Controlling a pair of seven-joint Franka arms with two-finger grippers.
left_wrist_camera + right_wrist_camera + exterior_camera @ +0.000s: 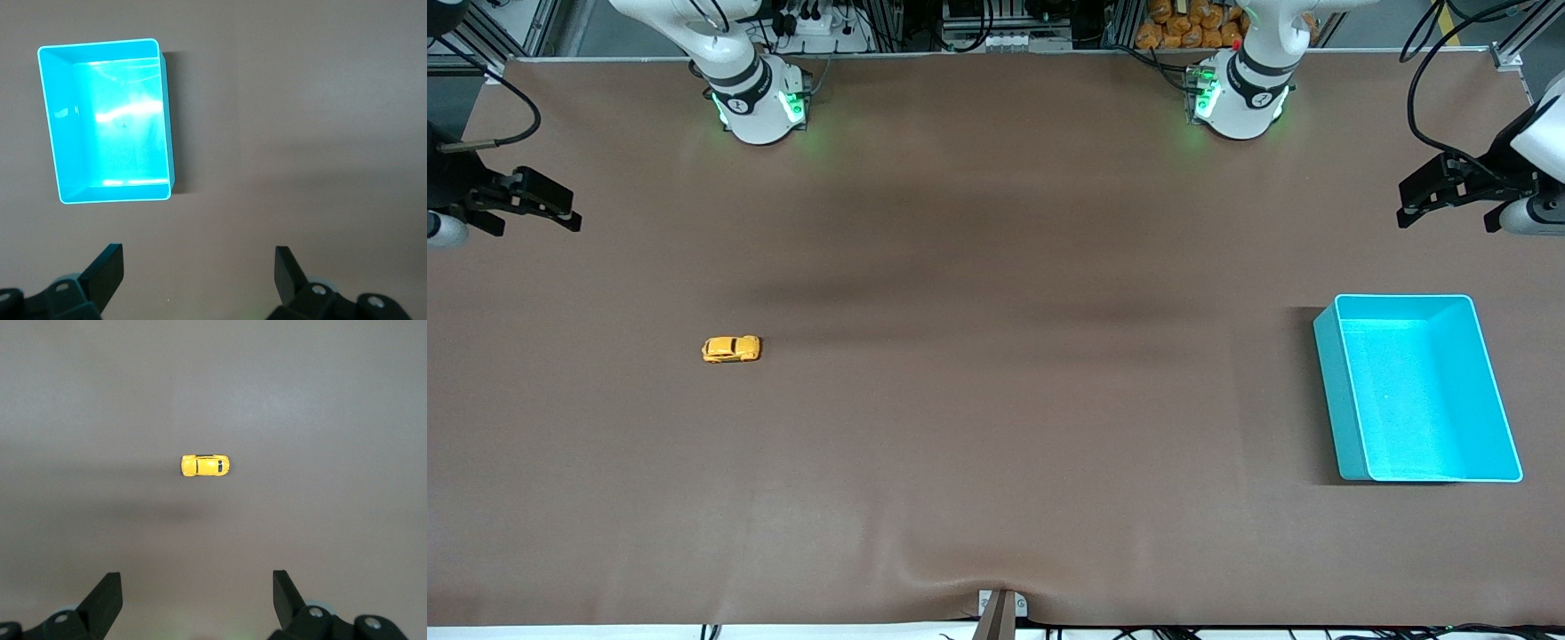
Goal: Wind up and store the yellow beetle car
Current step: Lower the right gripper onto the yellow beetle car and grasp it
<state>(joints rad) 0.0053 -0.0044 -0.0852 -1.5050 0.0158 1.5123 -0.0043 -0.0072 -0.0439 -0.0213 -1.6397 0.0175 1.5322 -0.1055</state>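
We count two loose things on the brown table: one yellow beetle car and one turquoise bin.

The car stands on its wheels on the bare worktop, toward the right arm's end of the table, about midway between the edge where the bases stand and the edge nearest the front camera. In the right wrist view the car sits alone on the cloth, touching nothing.

The bin stands near the edge at the left arm's end, well apart from the car, and we see nothing inside the bin.

There are two arms. The right gripper hangs over the table edge at the right arm's end, its fingers spread wide and holding nothing. The left gripper hangs over the edge at the left arm's end, its fingers likewise spread wide and empty.
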